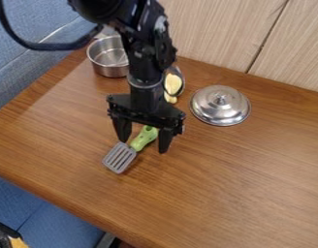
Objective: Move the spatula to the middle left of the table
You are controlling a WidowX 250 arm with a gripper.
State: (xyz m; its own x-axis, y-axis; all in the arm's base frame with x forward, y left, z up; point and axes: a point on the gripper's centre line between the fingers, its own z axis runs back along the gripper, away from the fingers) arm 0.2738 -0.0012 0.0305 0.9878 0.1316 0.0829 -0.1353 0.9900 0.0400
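Nearest the camera, at about eight o'clock from my black two-finger gripper (143, 146), a black and yellow thing (8, 239), only partly in view, lies by the blue cloth seating (29, 206). More blue cloth rises toward ten o'clock, with my thin black cable (55, 47) looping across it. Toward half past eleven I see a round, shiny steel pot (110, 57), open at the top, its right side tucked behind my arm.

The spatula, with its grey slotted head (119, 157) and green handle (143, 137), lies flat on the brown wooden table (239, 193). Its head points to half past seven, clear of my fingers, and its handle runs up between them toward one o'clock. I hang over it from the top edge, black arm (146, 63) nearly upright, wrist above the handle, both fingers pointing down. They stand wide, one to each side of the green; whether either one touches it, I can't tell.

Just right of my arm, toward one o'clock, a pale yellow thing (172, 84) sits by a shiny metal piece (179, 73), partly hidden. At two o'clock rests a round, domed silver lid (220, 107), knob up. Behind it stands the pale wood-grain panelling (220, 29).
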